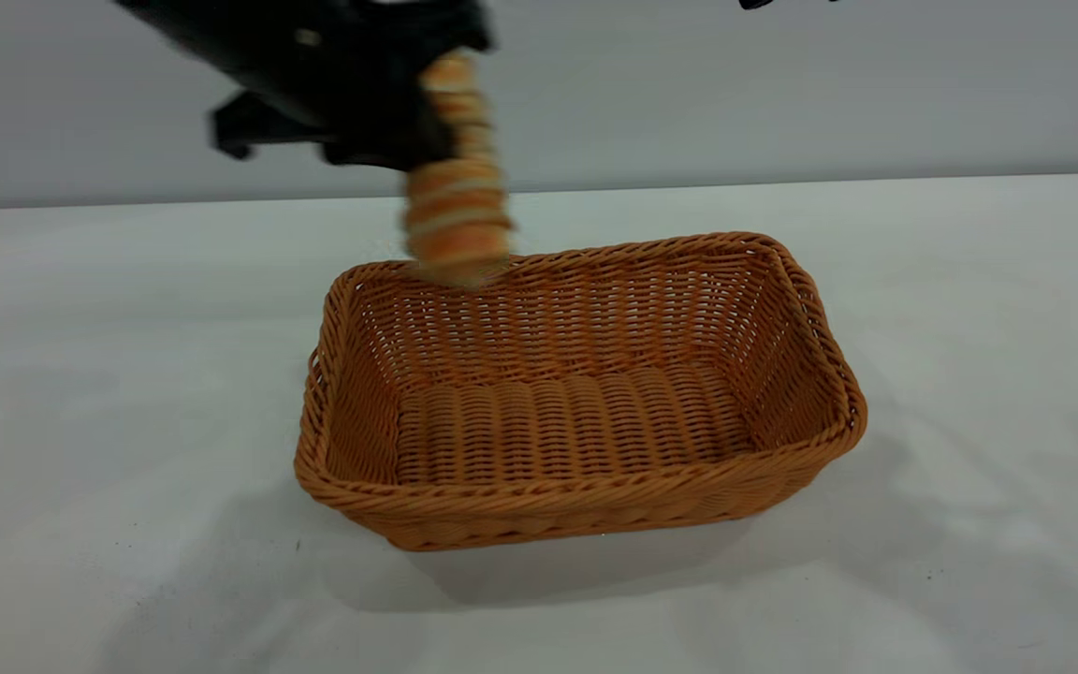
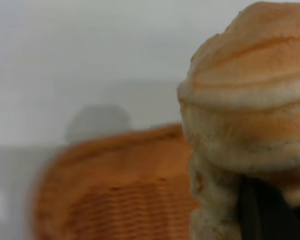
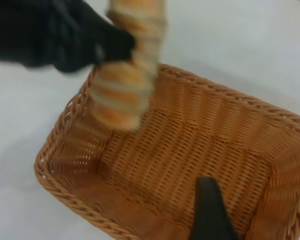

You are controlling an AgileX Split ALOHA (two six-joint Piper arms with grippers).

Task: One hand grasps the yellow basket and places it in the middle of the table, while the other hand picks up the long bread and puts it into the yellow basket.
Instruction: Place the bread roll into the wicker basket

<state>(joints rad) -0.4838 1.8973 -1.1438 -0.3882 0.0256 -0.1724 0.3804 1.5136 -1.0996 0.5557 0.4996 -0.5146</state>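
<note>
A: Where is the long bread (image 1: pixel 457 178) just now?

B: Up in the air, clamped in the left gripper (image 1: pixel 408 122). It hangs nearly upright, its lower end over the far rim of the yellow basket (image 1: pixel 586 393), toward the basket's left corner.

A: And how does the gripper sit on it?

B: The black fingers close on the roll's upper half from the left side, so most of the striped body hangs below them (the left wrist view shows the roll in the right part of its frame, with the basket beneath).

A: The basket itself?

B: Flat on the white tabletop (image 1: pixel 80 374), nothing inside it, ribbed bottom fully in sight.

A: The right gripper?

B: Only one dark finger (image 3: pixel 210 212) shows in the right wrist view, above the basket's near side; whether that gripper is apart or together I cannot tell.
</note>
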